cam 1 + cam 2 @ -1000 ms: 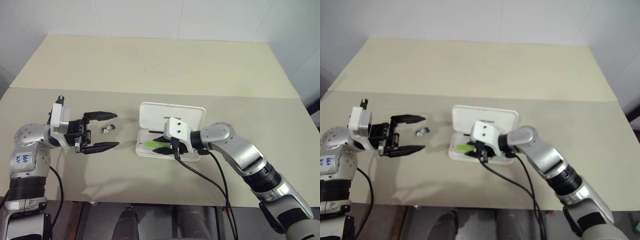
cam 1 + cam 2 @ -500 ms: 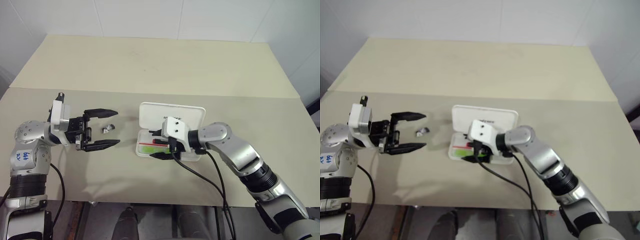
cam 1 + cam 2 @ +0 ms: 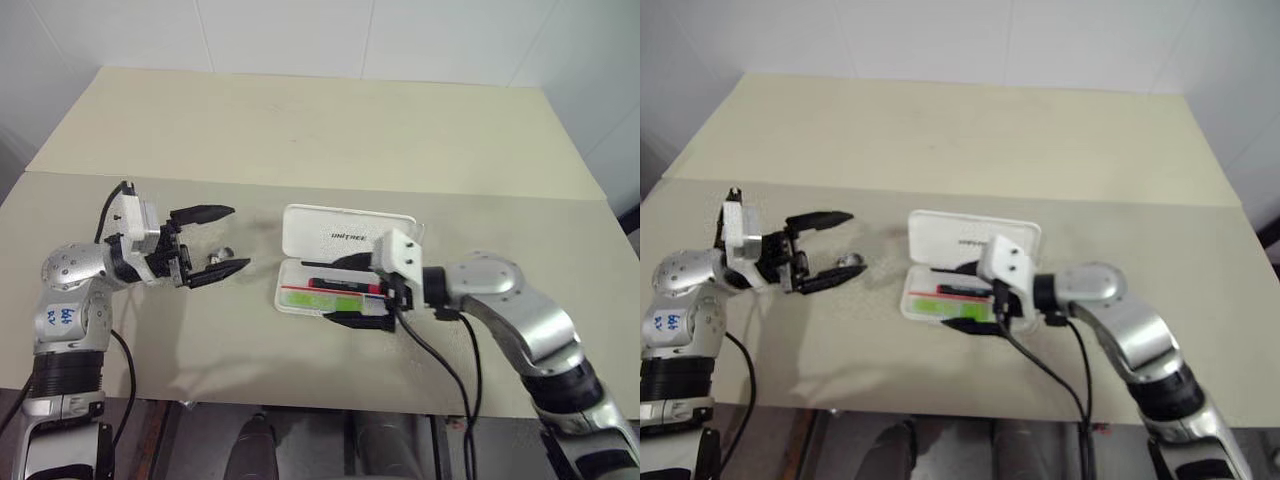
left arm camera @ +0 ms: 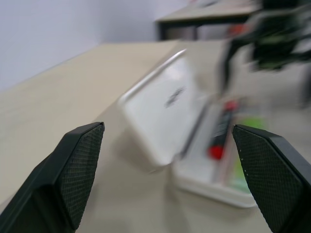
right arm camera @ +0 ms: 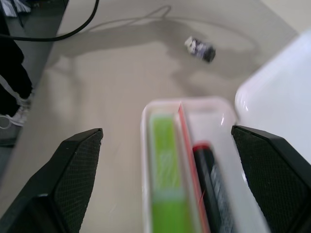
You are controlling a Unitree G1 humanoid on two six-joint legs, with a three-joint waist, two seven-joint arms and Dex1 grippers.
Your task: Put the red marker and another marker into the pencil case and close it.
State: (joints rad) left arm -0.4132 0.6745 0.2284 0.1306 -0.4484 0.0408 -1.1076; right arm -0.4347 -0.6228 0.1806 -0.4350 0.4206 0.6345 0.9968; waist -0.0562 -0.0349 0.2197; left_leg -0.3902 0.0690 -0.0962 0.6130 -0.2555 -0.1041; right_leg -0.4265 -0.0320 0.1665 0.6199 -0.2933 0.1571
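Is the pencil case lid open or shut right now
Open. The pencil case lid stands raised behind the tray, and the red marker and flat green item lie exposed inside.

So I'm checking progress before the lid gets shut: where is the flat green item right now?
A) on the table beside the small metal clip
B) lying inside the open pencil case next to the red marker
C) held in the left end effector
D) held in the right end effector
B: the flat green item lies in the tray of the open pencil case, alongside the red marker, with the right end effector open around nothing.
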